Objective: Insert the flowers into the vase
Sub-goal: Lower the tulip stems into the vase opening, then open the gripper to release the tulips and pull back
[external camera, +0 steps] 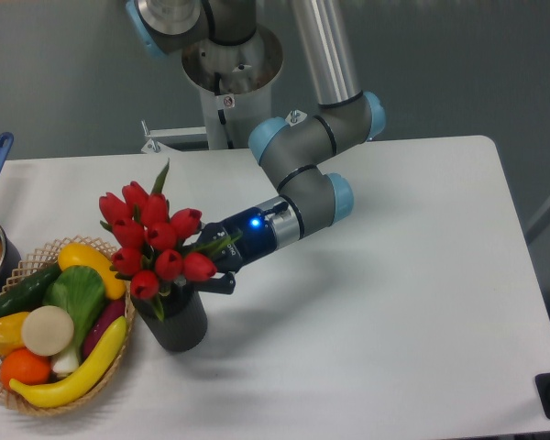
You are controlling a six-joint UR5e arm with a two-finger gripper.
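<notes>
A: Where is the arm?
B: It comes down from its base at the upper middle, bends at the blue-capped elbow joints, and stretches its wrist leftward and downward, with a blue light lit on the wrist.

A: And the pincer (pixel 204 271)?
B: It sits at the wrist's left end, well above the tabletop. Its dark fingers (pixel 217 282) point left; their spacing cannot be told.
</notes>
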